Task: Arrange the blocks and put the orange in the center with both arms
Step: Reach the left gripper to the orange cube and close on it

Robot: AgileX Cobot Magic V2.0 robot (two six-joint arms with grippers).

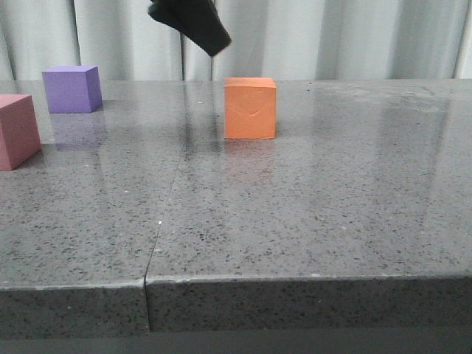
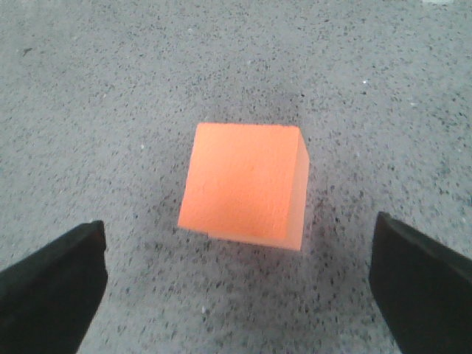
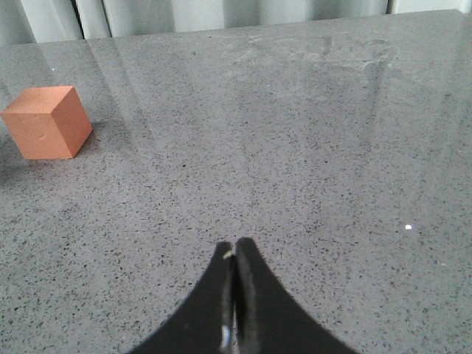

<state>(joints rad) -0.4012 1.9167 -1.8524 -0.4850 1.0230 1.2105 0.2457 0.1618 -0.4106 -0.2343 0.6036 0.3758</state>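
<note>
The orange cube [image 1: 250, 108] stands alone on the grey stone table [image 1: 295, 214], near the middle, its dented face toward the front camera. From above, the orange cube [image 2: 245, 184] lies between and beyond the wide-apart black fingers of my left gripper [image 2: 237, 254], which is open, empty and hangs above it. A black part of the left arm [image 1: 190, 22] shows over the cube at the top. My right gripper [image 3: 236, 247] is shut on nothing, with the orange cube [image 3: 48, 122] far off to its side. The purple cube [image 1: 71, 88] and pink-red cube [image 1: 16, 130] sit at the far left.
Grey curtains [image 1: 332, 37] hang behind the table's back edge. A seam [image 1: 166, 214] runs through the tabletop from front to back, left of the orange cube. The table's front edge [image 1: 295, 284] is close to the camera.
</note>
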